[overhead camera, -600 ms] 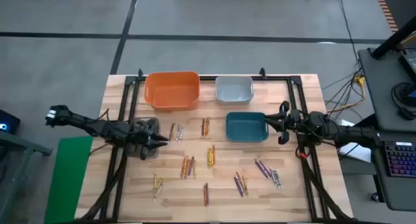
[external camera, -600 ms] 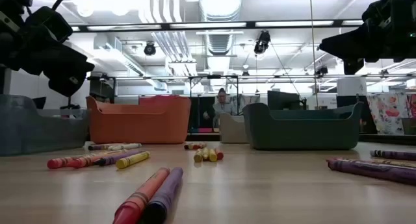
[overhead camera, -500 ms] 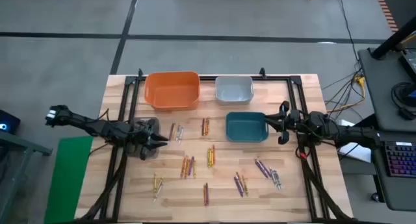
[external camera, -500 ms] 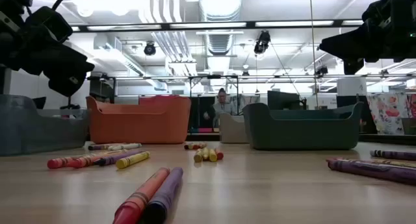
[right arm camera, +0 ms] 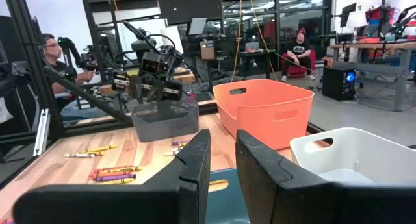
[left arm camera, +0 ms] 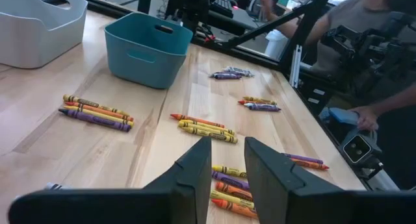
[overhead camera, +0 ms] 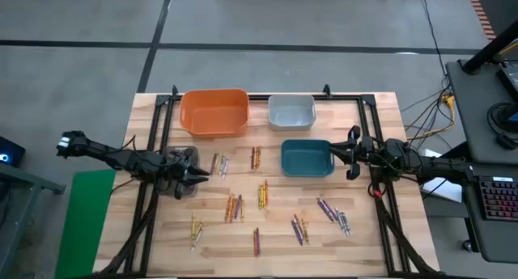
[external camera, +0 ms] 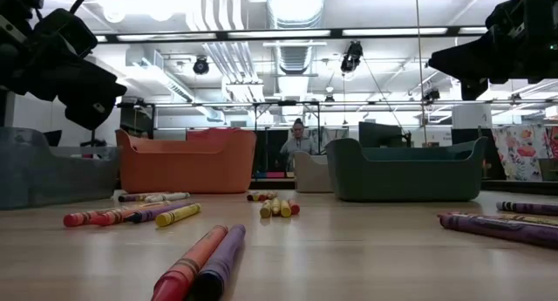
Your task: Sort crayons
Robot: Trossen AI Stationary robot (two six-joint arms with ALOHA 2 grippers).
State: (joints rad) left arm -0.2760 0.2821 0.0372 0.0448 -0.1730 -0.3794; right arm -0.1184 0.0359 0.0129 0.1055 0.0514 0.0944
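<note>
While nearly all the crayons (overhead camera: 261, 194) lay loose on the table (overhead camera: 218, 247), sorting looked barely started. They sat in small clumps across the middle and near half of the wood: yellow, orange, red, purple and pale ones mixed together. 1 yellowish patch showed through the teal bin's handle slot in the right wrist view, just table wood, and the bin was empty.

4 bins: orange bin (overhead camera: 184, 109) and white bin (overhead camera: 272, 111) along the far edge, teal bin just nearer than the white one, dark grey bin (external camera: 44, 166) on the left side.

Left gripper (overhead camera: 202, 175) hung above the table at the grey bin, aimed at the clumps in the middle. Its fingers (left arm camera: 195, 172) stood a narrow gap apart with nothing between them. Right gripper (overhead camera: 350, 156) hung over the right rim of the teal bin, its fingers (right arm camera: 195, 159) also narrowly parted and empty.

Change check: none. Against the shots from about half a second back, both arms and every crayon sat in the same spots. My read: a pause between picks, so no progress on the task in that stretch.

Writing: crayon wrappers carried print, too small to read. No brand or label legible on the bins or arms.
</note>
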